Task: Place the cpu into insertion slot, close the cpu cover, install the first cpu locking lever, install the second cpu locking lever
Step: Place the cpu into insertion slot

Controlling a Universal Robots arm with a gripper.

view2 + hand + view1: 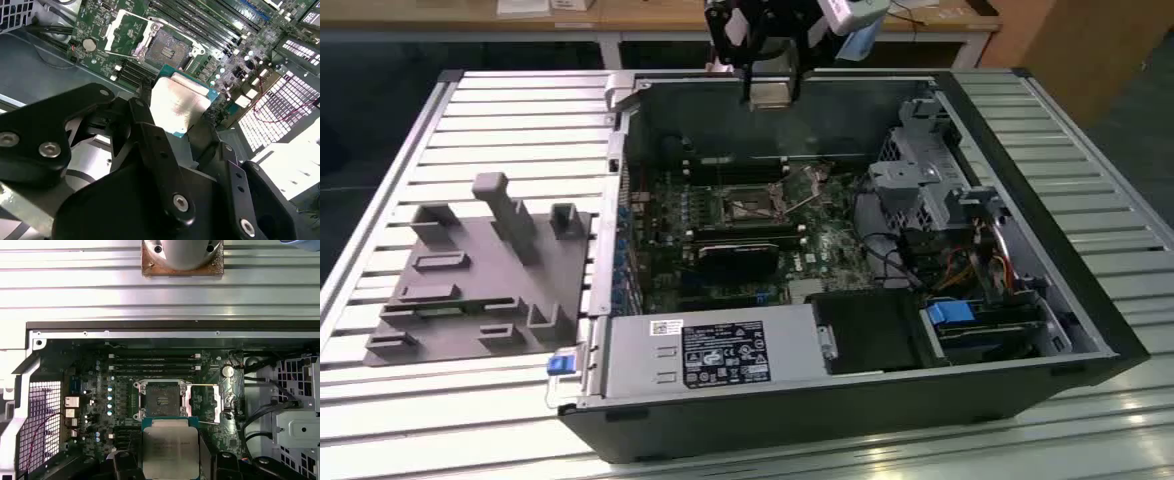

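Currently on step one of four; none complete, judging from the layout.

- Table (494, 110): slatted metal, carries the open computer case (854, 410), which lies on its side.
- Motherboard (100, 385): dark green, flat on the case floor, unobstructed.
- End effector (770, 80): in the exterior view it hangs over the far wall of the case, well above the board. Its black fingers (142, 115) are clamped on opposite edges of the cpu (170, 450).
- Cpu: airborne, metal lid facing the cameras. In the first wrist view it sits just beside the socket, not over it and not touching anything else.
- Cpu cover (217, 405): swung open, lying to one side of the socket.
- Insertion slot (162, 400): bare, dark contact field exposed inside the silvery rim.

Judgement: seating the chip is not yet done, and the three later steps depend on it, so all four are outstanding.
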